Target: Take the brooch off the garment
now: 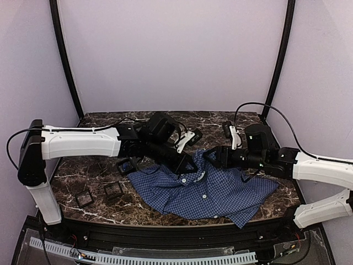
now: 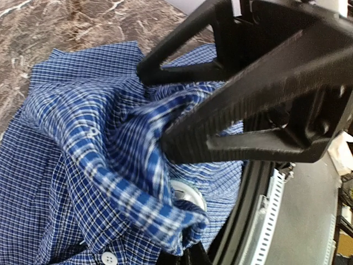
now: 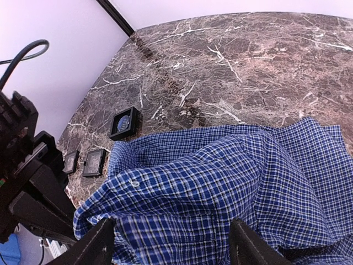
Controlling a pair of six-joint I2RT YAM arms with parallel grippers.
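Observation:
The garment (image 1: 212, 193) is a blue-and-white checked shirt lying crumpled at the table's front middle; it also fills the left wrist view (image 2: 71, 165) and the right wrist view (image 3: 220, 182). A round silver piece, the brooch (image 2: 187, 194), sits half hidden under a raised fold. My left gripper (image 1: 190, 165) shows only as a black sliver at the bottom edge (image 2: 190, 255), shut on that fold's edge. My right gripper (image 1: 212, 156) is open, and its fingers (image 3: 99, 243) straddle a raised hump of shirt without closing on it. Its black fingers (image 2: 237, 127) loom over the fold.
Three small black square boxes lie on the marble at the left (image 1: 84, 197), (image 1: 112, 190), (image 1: 128, 164); they also show in the right wrist view (image 3: 124, 122). The table's black front rail (image 1: 165, 229) runs just beyond the shirt. Black corner posts stand at the back.

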